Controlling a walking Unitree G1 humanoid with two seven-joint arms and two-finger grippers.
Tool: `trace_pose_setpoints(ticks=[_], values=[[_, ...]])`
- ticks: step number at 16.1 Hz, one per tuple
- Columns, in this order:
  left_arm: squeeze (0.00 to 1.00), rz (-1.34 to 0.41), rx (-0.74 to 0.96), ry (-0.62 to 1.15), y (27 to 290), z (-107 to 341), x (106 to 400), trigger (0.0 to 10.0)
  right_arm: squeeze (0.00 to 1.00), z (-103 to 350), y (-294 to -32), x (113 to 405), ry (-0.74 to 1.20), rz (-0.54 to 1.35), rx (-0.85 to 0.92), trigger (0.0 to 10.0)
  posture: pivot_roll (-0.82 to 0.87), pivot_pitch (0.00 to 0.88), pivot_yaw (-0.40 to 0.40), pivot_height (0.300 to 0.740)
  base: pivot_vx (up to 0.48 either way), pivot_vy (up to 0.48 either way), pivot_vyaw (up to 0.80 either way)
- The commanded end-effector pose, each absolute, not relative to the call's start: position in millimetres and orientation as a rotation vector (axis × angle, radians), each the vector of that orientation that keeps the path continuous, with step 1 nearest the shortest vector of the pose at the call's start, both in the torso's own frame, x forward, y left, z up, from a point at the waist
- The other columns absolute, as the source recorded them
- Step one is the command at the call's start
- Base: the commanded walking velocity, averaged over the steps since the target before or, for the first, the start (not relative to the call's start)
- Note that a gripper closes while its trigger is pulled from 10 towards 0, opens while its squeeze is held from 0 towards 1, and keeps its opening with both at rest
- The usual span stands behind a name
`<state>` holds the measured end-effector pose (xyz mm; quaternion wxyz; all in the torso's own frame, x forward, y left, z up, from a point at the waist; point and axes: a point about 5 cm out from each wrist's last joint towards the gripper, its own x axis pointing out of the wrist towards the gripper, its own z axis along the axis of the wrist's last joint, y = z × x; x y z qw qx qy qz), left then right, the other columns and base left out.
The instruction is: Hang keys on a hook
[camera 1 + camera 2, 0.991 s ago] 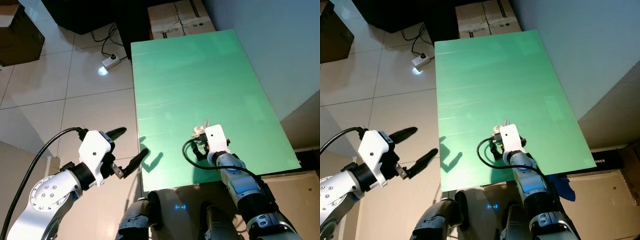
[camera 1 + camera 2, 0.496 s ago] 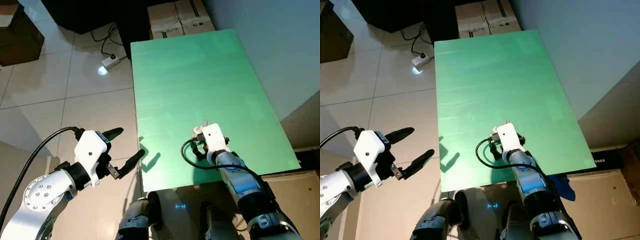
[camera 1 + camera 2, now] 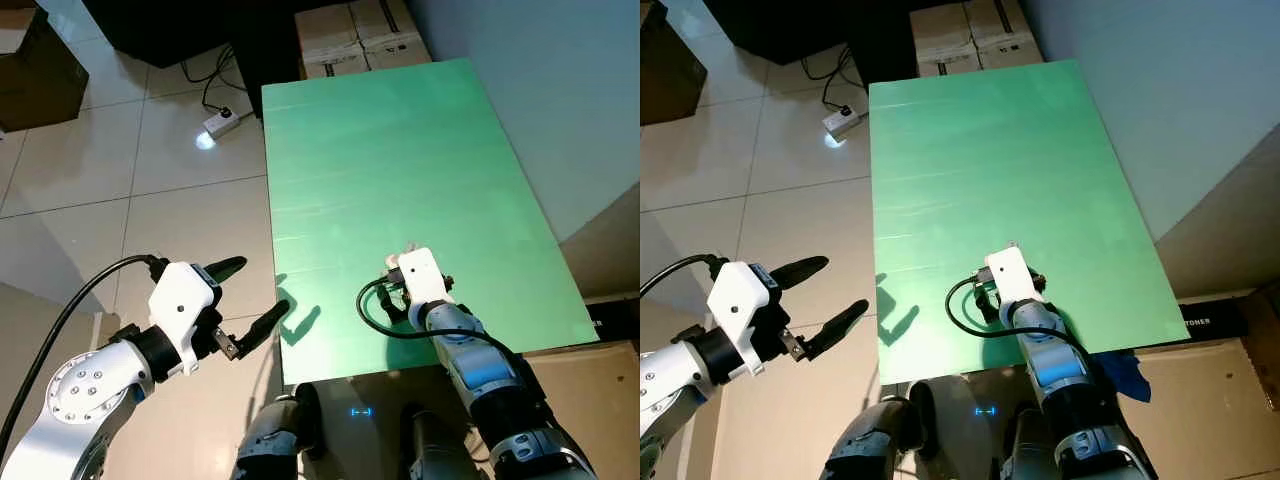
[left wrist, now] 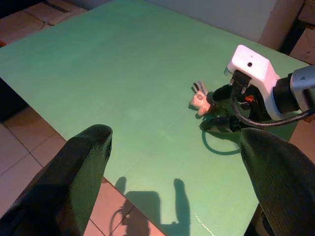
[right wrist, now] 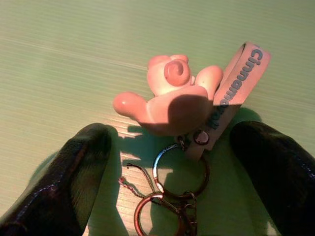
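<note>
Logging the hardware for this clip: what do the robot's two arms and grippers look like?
Both arms are silver with dark joints. The left gripper has a white housing and two long, tapered, glossy black fingers; a thick black cable loops back along its forearm, whose round cap has small screws. The right gripper has a white wrist block bearing a dark dot, a looping black cable and black fingers.

1. A green table (image 3: 400,150) stands on a pale tiled floor (image 3: 130,190).
2. A pink key charm (image 5: 170,101) lies on the table, near the edge closest to the robot.
3. Its strap (image 5: 236,83) and metal rings (image 5: 170,196) lie flat beside it.
4. A white power strip (image 3: 222,123) and cardboard boxes (image 3: 360,35) sit on the floor.
</note>
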<state>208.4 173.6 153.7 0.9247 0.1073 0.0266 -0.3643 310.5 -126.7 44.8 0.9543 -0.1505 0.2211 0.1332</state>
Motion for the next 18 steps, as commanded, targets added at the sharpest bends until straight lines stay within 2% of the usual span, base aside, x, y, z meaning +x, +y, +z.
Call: trace_pose_setpoints(ticks=[1,3,4,10,18], values=[[0.0,-0.765,0.222,0.062,173.8,153.2,204.1,10.0,0.0,27.5,-127.2,298.6,0.541,0.269,-0.29,8.3,0.14,0.277,0.134,0.74,0.0,0.0,0.0],[0.0,-0.792,0.204,0.084,173.3,151.7,202.1,10.0,0.0,24.4,-127.5,296.8,0.566,0.274,-0.283,0.8,0.14,0.277,0.136,0.74,0.0,0.0,0.0],[0.0,-0.805,0.191,0.094,173.1,151.3,200.8,10.0,0.0,23.7,-127.5,296.3,0.572,0.276,-0.283,0.2,0.14,0.278,0.136,0.74,0.0,0.0,0.0],[0.0,-0.912,0.182,0.149,174.4,153.5,196.2,10.0,0.0,22.5,-127.4,295.9,0.595,0.281,-0.28,0.0,0.14,0.277,0.138,0.74,0.0,0.0,0.0],[0.0,-0.924,0.204,0.15,175.8,155.4,198.7,10.0,0.0,24.2,-131.1,297.5,0.588,0.251,-0.28,0.0,0.14,0.277,0.143,0.74,0.0,0.0,0.0]])
